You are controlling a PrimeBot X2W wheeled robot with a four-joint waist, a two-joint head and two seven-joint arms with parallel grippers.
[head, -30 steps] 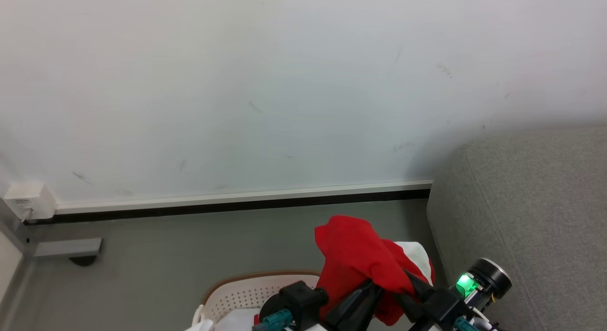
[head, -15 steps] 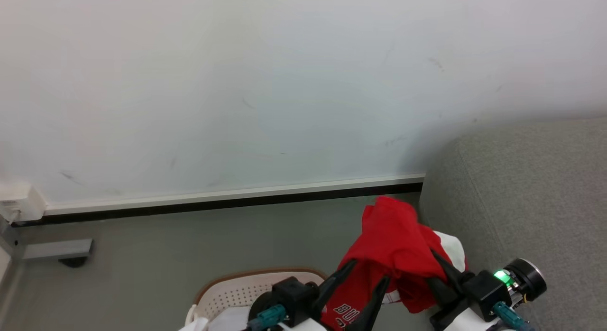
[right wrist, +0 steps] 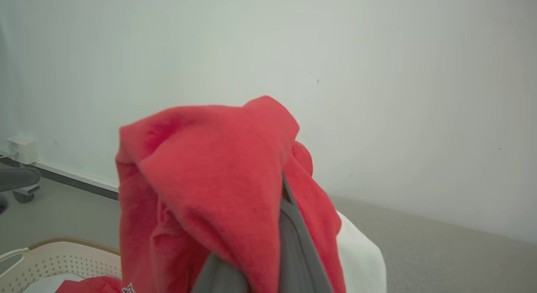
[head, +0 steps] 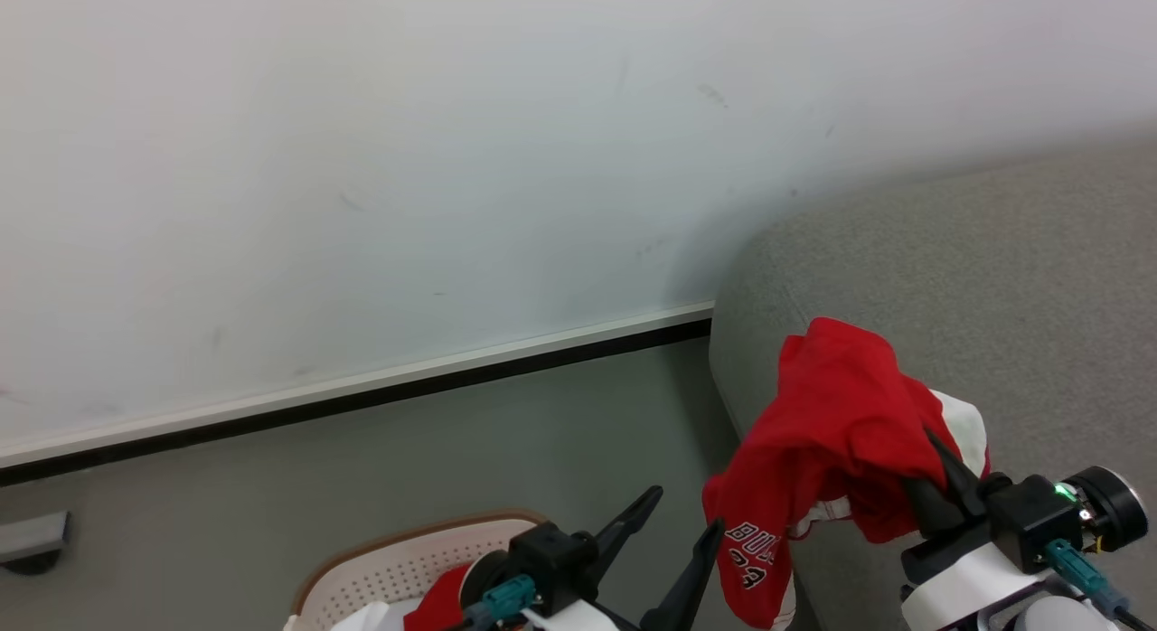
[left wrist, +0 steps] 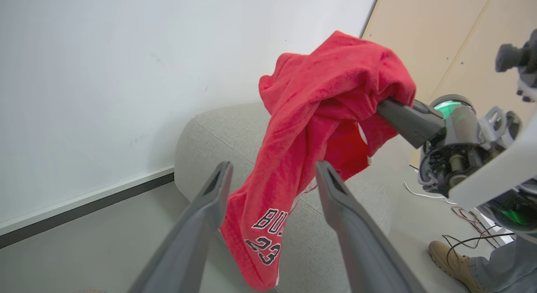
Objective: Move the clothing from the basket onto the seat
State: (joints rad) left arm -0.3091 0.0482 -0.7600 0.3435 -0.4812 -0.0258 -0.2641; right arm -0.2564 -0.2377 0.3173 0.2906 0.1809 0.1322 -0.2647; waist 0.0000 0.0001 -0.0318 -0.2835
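Note:
A red garment [head: 841,414] with white trim and black lettering hangs in the air, draped over my right gripper [head: 935,473], which is shut on it. It dangles by the rounded left end of the grey seat [head: 949,269]. My left gripper [head: 687,513] stands open beside it, holding nothing. In the left wrist view its two fingers [left wrist: 218,188] frame the hanging garment [left wrist: 319,116] without touching it. The white basket [head: 389,568] sits at the lower left with more red clothing [head: 445,599] inside. The right wrist view shows the cloth [right wrist: 209,179] covering the fingers [right wrist: 293,242].
A white wall with a dark skirting board [head: 362,396] runs behind the grey floor. A person's tan shoe [left wrist: 451,253] and loose cables [left wrist: 461,211] lie to the right of the seat. A wall box [right wrist: 19,148] and a castor [right wrist: 23,194] are at the far left.
My left gripper has opened and let go of the red garment. The right gripper has carried it rightwards to the seat's end, and the camera has turned right as well.

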